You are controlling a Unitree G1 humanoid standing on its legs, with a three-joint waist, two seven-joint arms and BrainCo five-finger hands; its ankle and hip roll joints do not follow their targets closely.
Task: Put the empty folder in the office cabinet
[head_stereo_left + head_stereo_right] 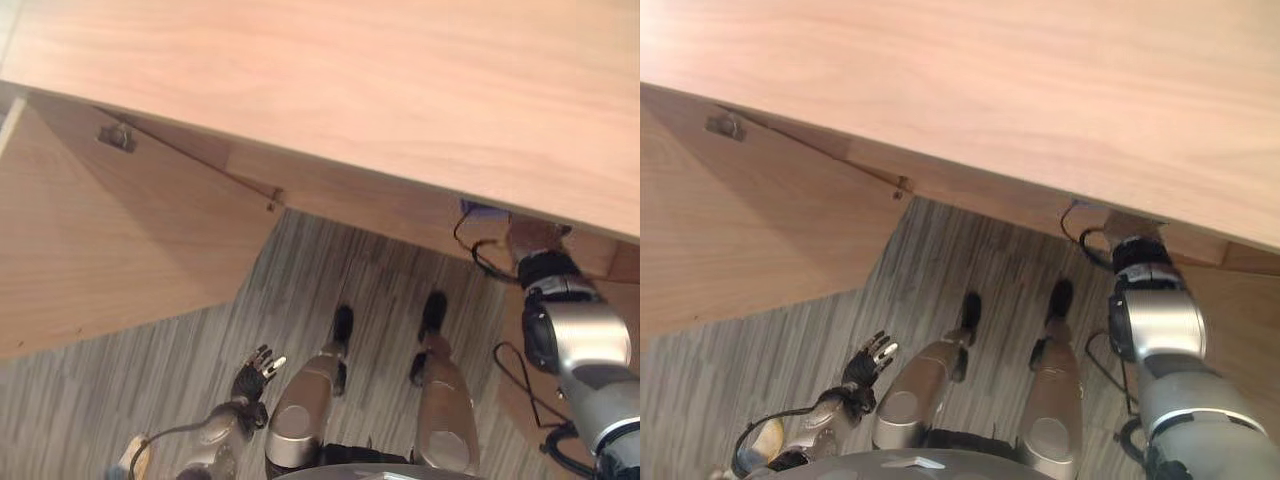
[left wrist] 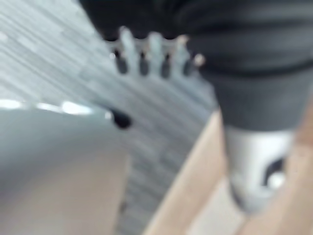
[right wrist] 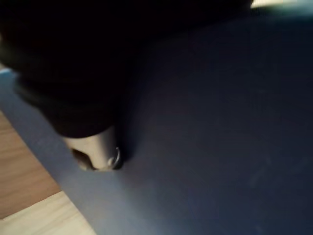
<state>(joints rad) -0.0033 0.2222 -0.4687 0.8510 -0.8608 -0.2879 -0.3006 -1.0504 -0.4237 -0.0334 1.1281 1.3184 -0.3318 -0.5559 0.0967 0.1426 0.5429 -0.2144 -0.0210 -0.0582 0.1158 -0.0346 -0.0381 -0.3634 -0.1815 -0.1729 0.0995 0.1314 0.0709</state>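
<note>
The blue folder (image 3: pixel 205 137) shows close up in the right wrist view, lying over light wood. My right hand (image 3: pixel 95 149) has its thumb pressed on the folder's face near one edge, gripping it. In the eye views my right forearm (image 1: pixel 575 340) reaches under the wooden cabinet top (image 1: pixel 350 90), and a small blue corner of the folder (image 1: pixel 482 210) peeks out beside the wrist. My left hand (image 1: pixel 255 375) hangs low beside the body, fingers relaxed and holding nothing.
The cabinet's left door (image 1: pixel 110 230) stands swung open towards me, with a small metal fitting (image 1: pixel 117 137) on its inner face. Grey striped carpet (image 1: pixel 330 270) covers the floor in front of the cabinet.
</note>
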